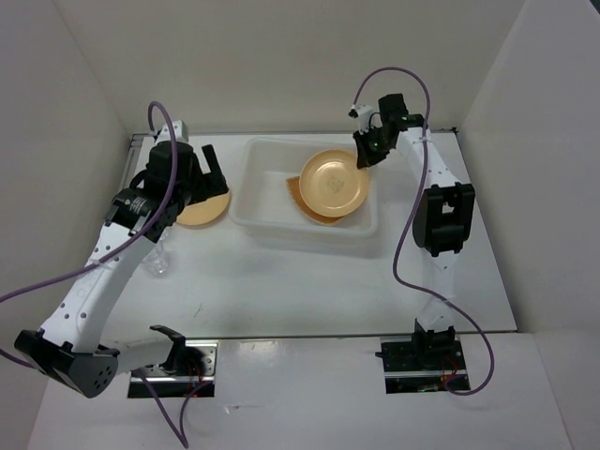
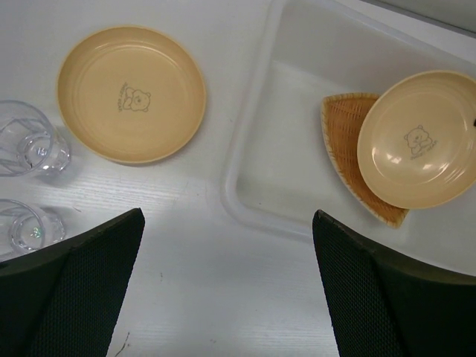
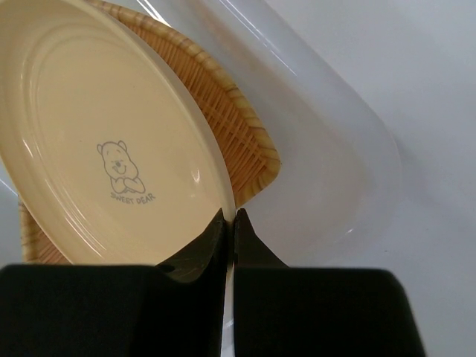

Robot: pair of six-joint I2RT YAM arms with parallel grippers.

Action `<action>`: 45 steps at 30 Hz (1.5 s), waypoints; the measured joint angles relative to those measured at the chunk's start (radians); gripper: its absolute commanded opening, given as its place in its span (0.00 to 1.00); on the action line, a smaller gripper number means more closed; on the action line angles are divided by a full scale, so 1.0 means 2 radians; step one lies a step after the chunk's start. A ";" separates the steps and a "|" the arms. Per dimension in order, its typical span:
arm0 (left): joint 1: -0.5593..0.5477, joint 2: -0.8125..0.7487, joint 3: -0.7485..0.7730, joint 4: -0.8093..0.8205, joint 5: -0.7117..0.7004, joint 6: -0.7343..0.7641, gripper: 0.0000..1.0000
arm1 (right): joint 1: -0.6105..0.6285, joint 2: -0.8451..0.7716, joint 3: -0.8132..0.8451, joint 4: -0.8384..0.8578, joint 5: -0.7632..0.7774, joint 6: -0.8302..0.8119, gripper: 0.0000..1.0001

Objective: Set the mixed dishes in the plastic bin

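Observation:
The translucent white plastic bin point(image 1: 272, 220) stands at the table's middle back. In it lies a wood-grained dish point(image 1: 292, 190), and an orange-tan plate point(image 1: 334, 182) with a bear print rests tilted on that dish. My right gripper point(image 1: 367, 156) is shut on this plate's right rim point(image 3: 229, 220); the wood-grained dish point(image 3: 242, 141) shows beneath it. A second bear plate point(image 2: 132, 93) lies on the table left of the bin point(image 2: 249, 156). Two clear cups point(image 2: 28, 145) point(image 2: 26, 227) stand left of it. My left gripper point(image 2: 227, 282) is open and empty, above the table between that plate and the bin.
White walls close in the table on the left, back and right. The left arm point(image 1: 103, 272) partly covers the cups point(image 1: 159, 261) in the top view. The bin's left half point(image 2: 297, 119) holds nothing.

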 measured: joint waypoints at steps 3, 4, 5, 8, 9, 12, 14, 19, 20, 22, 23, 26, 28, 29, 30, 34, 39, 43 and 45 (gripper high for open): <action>0.002 0.000 -0.003 -0.010 0.000 -0.001 1.00 | 0.003 0.003 -0.008 0.005 0.005 0.001 0.03; 0.004 0.001 -0.003 -0.014 0.000 -0.001 1.00 | 0.005 0.006 -0.009 0.005 0.007 0.001 0.03; 0.006 0.005 -0.003 -0.020 0.000 -0.001 1.00 | 0.007 0.008 -0.010 0.006 0.010 0.001 0.03; 0.014 0.029 -0.003 -0.032 0.001 -0.002 1.00 | 0.014 0.020 -0.011 0.015 0.020 0.003 0.03; 0.015 0.038 -0.003 -0.035 0.001 -0.002 1.00 | 0.016 0.024 -0.011 0.017 0.024 0.005 0.03; 0.017 0.059 -0.003 -0.038 0.001 -0.001 1.00 | 0.023 0.034 -0.011 0.021 0.035 0.012 0.28; 0.019 0.063 -0.003 -0.037 0.001 0.003 1.00 | 0.030 0.038 -0.010 0.023 0.044 0.014 0.64; 0.031 0.079 0.028 -0.031 -0.019 0.029 1.00 | 0.043 0.037 -0.001 0.026 0.051 0.015 0.98; 0.037 0.084 0.039 -0.031 -0.025 0.035 1.00 | 0.043 0.034 0.000 0.025 0.051 0.016 0.98; 0.058 0.099 0.066 -0.030 -0.035 0.055 1.00 | 0.040 0.020 0.000 0.023 0.052 0.020 0.98; 0.072 0.113 0.084 -0.029 -0.037 0.062 1.00 | 0.038 0.009 -0.002 0.023 0.054 0.022 0.98; 0.116 0.172 0.156 -0.030 -0.030 0.091 1.00 | 0.025 -0.058 -0.041 0.038 0.068 0.027 0.98; 0.141 0.217 0.192 -0.023 -0.013 0.101 1.00 | 0.014 -0.130 -0.099 0.051 0.080 0.027 0.98; 0.154 0.245 0.212 -0.030 0.006 0.105 1.00 | 0.009 -0.170 -0.131 0.058 0.087 0.024 0.98; 0.167 0.278 0.234 -0.034 0.033 0.107 1.00 | 0.003 -0.205 -0.160 0.063 0.093 0.023 0.98; 0.229 0.379 0.265 -0.036 0.162 0.106 1.00 | -0.014 -0.305 -0.259 0.076 0.121 0.019 0.98; 0.317 0.437 0.256 -0.034 0.279 0.104 1.00 | -0.048 -0.324 -0.343 0.080 0.127 0.027 0.98; 0.359 0.454 0.255 -0.025 0.329 0.103 1.00 | -0.116 -0.318 -0.381 0.079 0.115 0.035 0.98; 0.362 0.463 0.255 -0.019 0.344 0.103 1.00 | -0.147 -0.318 -0.385 0.079 0.113 0.037 0.98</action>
